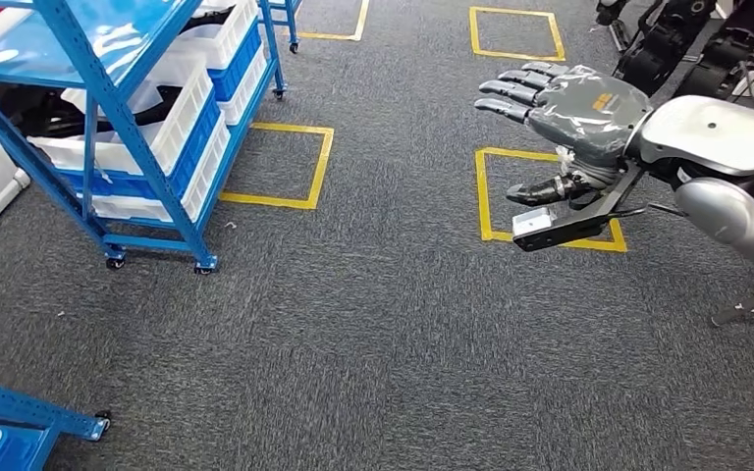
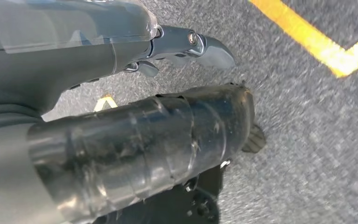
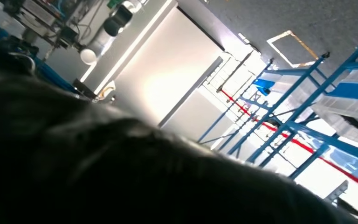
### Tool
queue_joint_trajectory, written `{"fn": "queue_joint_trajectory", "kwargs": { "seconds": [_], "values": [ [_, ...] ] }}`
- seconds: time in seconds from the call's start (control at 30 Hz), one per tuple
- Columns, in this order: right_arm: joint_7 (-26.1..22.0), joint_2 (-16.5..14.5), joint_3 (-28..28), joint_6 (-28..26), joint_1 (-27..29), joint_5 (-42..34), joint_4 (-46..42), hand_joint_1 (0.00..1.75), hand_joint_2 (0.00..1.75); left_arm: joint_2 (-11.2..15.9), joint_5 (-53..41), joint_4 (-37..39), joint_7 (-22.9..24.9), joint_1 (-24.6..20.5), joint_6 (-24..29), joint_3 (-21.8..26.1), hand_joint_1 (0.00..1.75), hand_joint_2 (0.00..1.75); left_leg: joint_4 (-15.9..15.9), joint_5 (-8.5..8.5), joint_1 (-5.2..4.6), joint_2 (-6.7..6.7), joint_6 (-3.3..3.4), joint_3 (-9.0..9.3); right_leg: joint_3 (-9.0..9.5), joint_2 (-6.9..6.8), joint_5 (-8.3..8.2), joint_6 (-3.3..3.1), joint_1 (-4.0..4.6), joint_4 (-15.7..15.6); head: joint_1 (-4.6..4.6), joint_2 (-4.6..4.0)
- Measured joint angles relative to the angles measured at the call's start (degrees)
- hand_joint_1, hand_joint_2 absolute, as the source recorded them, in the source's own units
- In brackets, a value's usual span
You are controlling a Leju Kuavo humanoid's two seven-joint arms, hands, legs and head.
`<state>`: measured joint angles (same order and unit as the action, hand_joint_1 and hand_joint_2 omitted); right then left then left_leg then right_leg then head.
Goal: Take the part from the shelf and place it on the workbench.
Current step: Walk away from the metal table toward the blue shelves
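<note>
Yellow squares on grey carpet, blue shelf, right hand spread, empty.

Blue shelf, white bins, on carpet.

My three camera views
Head looks down at carpet; left wrist hugs the floor; right wrist and head share the blue shelf.

Rough grey carpet; glossy blue metal shelf.
</note>
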<state>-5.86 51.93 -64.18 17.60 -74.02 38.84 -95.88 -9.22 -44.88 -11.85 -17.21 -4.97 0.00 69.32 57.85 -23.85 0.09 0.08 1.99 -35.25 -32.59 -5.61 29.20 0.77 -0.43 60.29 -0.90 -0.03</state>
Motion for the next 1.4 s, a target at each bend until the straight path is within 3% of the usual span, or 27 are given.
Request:
{"fn": "queue_joint_trajectory", "kwargs": {
  "seconds": [0.07, 0.13, 0.17, 0.2, 0.23, 0.3, 0.37, 0.43, 0.47, 0.53, 0.57, 0.6, 0.67, 0.7, 0.73, 0.8, 0.87, 0.93, 0.97, 1.03, 1.1, 1.17, 1.2, 1.27, 1.33, 1.4],
  "values": [
    [-0.13, 0.73, -0.09, 1.41, -0.31, -0.22, -0.62, 0.0, 0.0, 0.01, 0.04, 0.0, -0.11, -0.08, 0.09, 0.16, 0.0, 0.0, -0.26, 0.22, 0.16, -1.11, 0.39, 0.11, -2.8, 3.89, 3.58, 0.36, -0.33, 6.27, -0.05, 0.01],
    [-0.1, 1.74, -0.33, 2.08, -0.39, -0.87, -1.32, 0.0, 0.0, 0.02, 0.05, 0.0, -0.16, -0.12, 0.14, 0.3, 0.0, 0.0, -0.18, 0.25, 0.11, -2.5, 0.5, 0.09, -6.52, 5.36, 6.29, 0.48, -0.37, 13.7, -0.06, 0.01],
    [-0.04, 2.12, -0.44, 2.02, -0.31, -1.14, -1.6, 0.0, 0.0, 0.02, 0.05, 0.0, -0.14, -0.12, 0.18, 0.35, 0.0, 0.0, -0.09, 0.24, 0.07, -3.28, 0.5, 0.09, -7.45, 5.52, 6.11, 0.45, -0.36, 15.18, -0.05, 0.01],
    [0.04, 2.48, -0.51, 1.82, -0.24, -1.31, -1.91, 0.0, 0.0, 0.03, 0.04, 0.0, -0.09, -0.12, 0.2, 0.41, 0.0, 0.0, 0.05, 0.23, 0.05, -4.07, 0.49, 0.09, -7.23, 5.63, 4.72, 0.35, -0.37, 14.18, -0.05, 0.01],
    [0.13, 2.83, -0.54, 1.46, -0.19, -1.41, -2.2, 0.0, 0.0, 0.03, 0.03, 0.0, -0.03, -0.12, 0.22, 0.5, 0.0, 0.0, 0.22, 0.2, 0.05, -4.86, 0.44, 0.11, -5.94, 6.03, 2.49, 0.22, -0.4, 11.01, -0.04, 0.01],
    [0.28, 3.65, -0.54, 0.4, -0.06, -1.34, -2.72, 0.0, 0.0, 0.0, -0.01, 0.0, 0.06, -0.14, 0.24, 0.67, 0.0, 0.0, 0.6, 0.14, 0.09, -6.42, 0.21, -0.08, -2.45, 8.43, -1.16, -0.03, -0.55, 2.99, -0.03, 0.0],
    [0.32, 4.53, -0.54, -0.51, 0.22, -1.14, -3.09, 0.0, 0.0, -0.04, -0.03, 0.0, 0.08, -0.08, 0.26, 0.82, 0.0, 0.0, 0.75, 0.31, 0.2, -7.88, -0.34, -0.6, -0.93, 9.9, -2.12, -0.22, -0.48, -0.66, -0.04, 0.0],
    [0.19, 4.98, -0.53, -0.83, 0.4, -0.97, -3.46, 0.0, 0.0, -0.03, -0.04, 0.0, -0.03, 0.17, 0.28, 1.01, 0.0, 0.0, 0.5, 0.71, 0.31, -9.3, -1.13, -1.07, -0.73, 8.73, -2.3, -0.68, -0.36, -1.02, -0.04, 0.0],
    [0.09, 5.0, -0.52, -0.91, 0.43, -0.93, -3.73, 0.0, 0.0, -0.03, -0.04, 0.0, -0.16, 0.29, 0.27, 1.11, 0.0, 0.0, 0.7, 0.56, 0.24, -8.93, -1.43, -1.25, -0.52, 7.99, -2.52, -1.03, -0.4, -1.36, -0.03, 0.01],
    [-0.05, 5.1, -0.47, -0.98, 0.51, -0.89, -4.27, 0.0, 0.0, -0.02, -0.09, 0.0, -0.5, 0.27, 0.24, 1.22, 0.0, 0.0, 3.88, -1.61, -0.05, -5.5, -1.85, -2.81, -0.17, 6.37, -2.96, -1.8, -0.48, -2.09, 0.07, 0.0],
    [-0.08, 5.23, -0.44, -0.98, 0.57, -0.86, -4.53, 0.0, 0.0, -0.03, -0.13, 0.0, -0.69, 0.18, 0.22, 1.23, 0.0, 0.0, 7.31, -3.63, -0.11, -3.13, -1.93, -4.28, -0.11, 5.51, -3.03, -2.02, -0.31, -2.23, 0.1, 0.0],
    [-0.09, 5.38, -0.4, -0.96, 0.66, -0.83, -4.71, 0.0, 0.0, -0.03, -0.16, 0.0, -0.85, 0.07, 0.21, 1.23, 0.0, 0.0, 11.29, -5.68, -0.09, -1.58, -2.01, -6.1, -0.14, 4.69, -3.02, -2.17, -0.14, -2.24, 0.14, 0.0],
    [-0.13, 5.59, -0.38, -0.84, 0.89, -0.79, -4.99, 0.0, 0.0, -0.04, -0.19, 0.0, -1.11, -0.01, 0.19, 1.23, 0.0, 0.0, 16.77, -7.73, -0.01, -0.56, -2.08, -8.4, -0.23, 2.99, -2.94, -2.27, 0.1, -2.18, 0.12, 0.01],
    [-0.16, 5.63, -0.38, -0.68, 1.0, -0.77, -5.12, 0.0, 0.0, -0.04, -0.19, 0.0, -1.21, 0.0, 0.16, 1.24, 0.0, 0.0, 16.44, -7.15, -0.01, -0.41, -2.01, -7.96, -0.24, 2.19, -2.89, -2.28, 0.17, -2.13, 0.13, 0.01],
    [-0.23, 5.67, -0.38, -0.45, 1.04, -0.73, -5.27, 0.0, 0.0, -0.03, -0.2, 0.0, -1.31, 0.02, 0.15, 1.25, 0.0, 0.0, 13.92, -5.7, -0.03, -0.13, -1.88, -6.37, -0.18, 1.42, -2.81, -2.24, 0.21, -2.08, 0.13, 0.01],
    [-0.43, 5.75, -0.34, 0.15, 1.0, -0.59, -5.48, 0.0, 0.0, 0.02, -0.25, -0.01, -1.46, 0.0, 0.13, 1.28, 0.0, 0.0, 5.63, -2.57, -0.54, 2.27, -1.25, -1.5, 0.09, -0.05, -2.51, -2.0, 0.39, -1.93, 0.13, 0.01],
    [-0.68, 5.85, -0.28, 0.72, 0.88, -0.45, -5.55, 0.0, 0.0, 0.08, -0.33, -0.02, -1.5, -0.11, 0.12, 1.3, 0.0, 0.0, 0.72, -1.45, -1.15, 4.26, -0.44, 1.18, 0.31, -1.37, -2.19, -1.62, 0.66, -1.79, 0.1, 0.01],
    [-0.87, 5.89, -0.25, 1.14, 0.65, -0.37, -5.65, 0.0, 0.0, 0.11, -0.39, -0.02, -1.51, -0.15, 0.1, 1.31, 0.0, 0.0, 0.02, -1.31, -1.3, 3.31, 0.19, 1.29, 0.5, -2.81, -2.0, -1.2, 0.77, -1.78, 0.07, 0.01],
    [-0.91, 5.86, -0.22, 1.31, 0.51, -0.36, -5.72, 0.0, 0.0, 0.11, -0.39, -0.02, -1.52, -0.12, 0.09, 1.31, 0.0, 0.0, -0.25, -1.09, -1.19, 2.5, 0.43, 1.37, 0.55, -2.63, -1.72, -0.91, 0.62, -1.57, 0.07, 0.01],
    [-0.97, 5.87, -0.15, 1.68, 0.03, -0.38, -5.81, 0.0, 0.0, 0.1, -0.38, -0.02, -1.55, -0.15, 0.14, 1.33, 0.0, 0.0, -0.81, -0.58, -0.86, 1.11, 0.99, 1.62, -0.41, 0.46, 0.12, -0.32, 0.21, 0.99, 0.04, 0.01],
    [-0.96, 5.95, -0.16, 1.73, -0.23, -0.51, -5.85, 0.0, 0.0, 0.1, -0.38, -0.02, -1.57, -0.26, 0.2, 1.34, 0.0, 0.0, -0.91, -0.36, -0.64, -0.24, 1.25, 1.65, -3.71, 4.33, 3.59, 0.12, -0.15, 7.9, -0.02, 0.01],
    [-0.89, 5.98, -0.39, 1.5, 0.07, -0.64, -5.84, 0.0, 0.0, 0.1, -0.39, -0.02, -1.57, -0.3, 0.22, 1.35, 0.0, 0.0, -0.75, -0.34, -0.6, -1.88, 1.28, 1.6, -7.19, 5.32, 5.66, 0.43, -0.34, 14.49, -0.04, 0.01],
    [-0.86, 5.98, -0.5, 1.36, 0.28, -0.66, -5.83, 0.0, 0.0, 0.1, -0.4, -0.02, -1.56, -0.31, 0.22, 1.36, 0.0, 0.0, -0.61, -0.35, -0.59, -2.72, 1.28, 1.57, -7.89, 5.39, 5.27, 0.5, -0.45, 15.4, -0.04, 0.01],
    [-0.8, 5.97, -0.57, 0.91, 0.43, -0.66, -5.82, 0.0, 0.0, 0.1, -0.46, -0.02, -1.55, -0.3, 0.22, 1.37, 0.0, 0.0, -0.2, -0.47, -0.54, -4.42, 1.12, 1.57, -6.21, 5.79, 1.61, 0.52, -0.69, 10.88, -0.04, 0.0],
    [-0.65, 5.97, -0.57, -0.16, 0.69, -0.38, -5.79, 0.0, 0.0, 0.09, -0.55, -0.02, -1.52, -0.28, 0.22, 1.39, 0.0, 0.0, 0.42, -0.71, -0.44, -6.05, 0.69, 1.28, -2.95, 8.34, -1.92, 0.48, -1.04, 3.21, -0.03, 0.0],
    [-0.48, 5.94, -0.56, -1.48, 1.51, 0.4, -5.65, 0.0, 0.0, 0.08, -0.64, -0.02, -1.54, -0.27, 0.18, 1.41, 0.0, 0.0, 0.8, -0.67, -0.21, -7.49, 0.02, 0.57, -1.47, 10.3, -2.7, 0.37, -1.04, -0.32, -0.03, 0.01]
  ]
}}
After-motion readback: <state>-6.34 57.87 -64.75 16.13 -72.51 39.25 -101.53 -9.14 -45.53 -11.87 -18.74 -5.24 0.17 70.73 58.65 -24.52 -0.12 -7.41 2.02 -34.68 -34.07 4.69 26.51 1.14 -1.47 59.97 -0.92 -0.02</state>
